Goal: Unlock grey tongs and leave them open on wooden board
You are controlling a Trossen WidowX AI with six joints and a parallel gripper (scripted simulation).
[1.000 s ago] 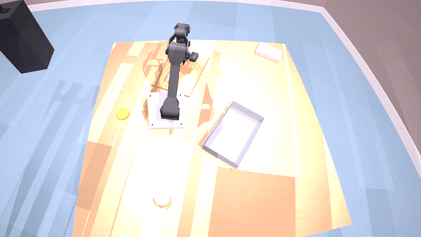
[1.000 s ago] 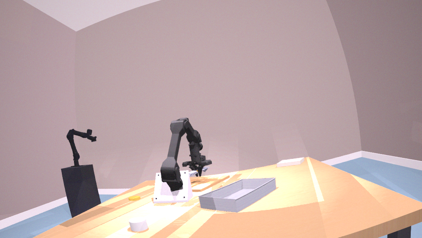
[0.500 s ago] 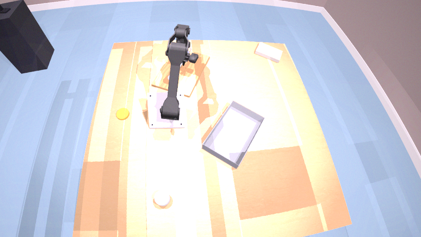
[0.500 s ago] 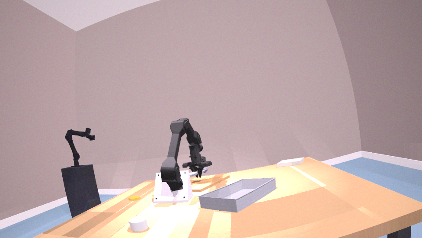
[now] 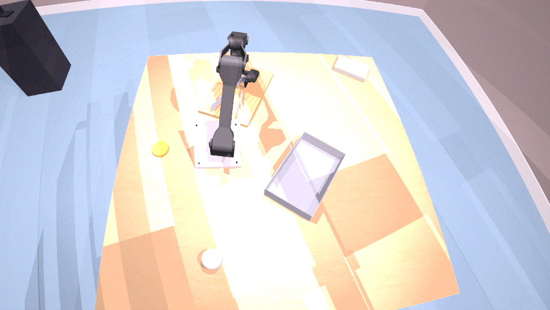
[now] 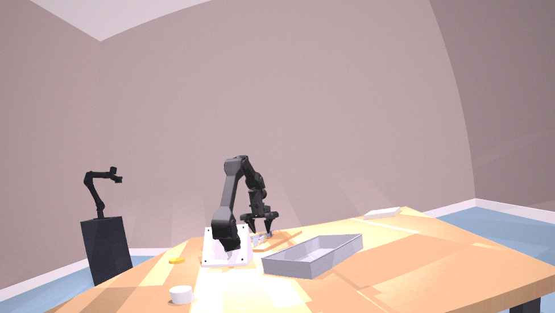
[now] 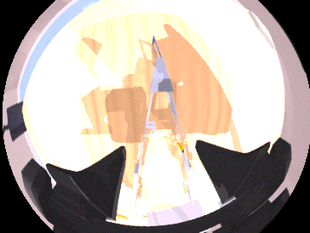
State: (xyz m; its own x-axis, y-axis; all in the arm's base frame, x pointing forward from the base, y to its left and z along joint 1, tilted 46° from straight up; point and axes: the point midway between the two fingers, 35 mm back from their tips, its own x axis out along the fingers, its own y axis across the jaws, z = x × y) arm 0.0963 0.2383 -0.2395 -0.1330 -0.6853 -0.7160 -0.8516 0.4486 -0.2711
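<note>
The grey tongs [image 5: 241,98] [image 6: 258,239] [image 7: 159,81] lie on the wooden board [image 5: 249,107] [image 6: 285,238] [image 7: 200,106]. Their two arms are spread in a narrow V, with the hinge end at the top of the wrist view. A small yellow part shows on the right arm there. My gripper [image 6: 261,233] [image 7: 160,144] points down over the tongs, open. Its fingers stand apart outside the two arms, with gaps between in the wrist view. The arm hides part of the tongs and the fingertips in the top view.
The empty roasting tin [image 5: 286,204] [image 6: 287,268] stands right of my base. A yellow disc [image 5: 160,148] [image 6: 176,260] lies left of it. A white cylinder [image 5: 211,258] [image 6: 181,294] stands nearer the front. A white block [image 5: 350,69] [image 6: 382,213] lies at the far right corner.
</note>
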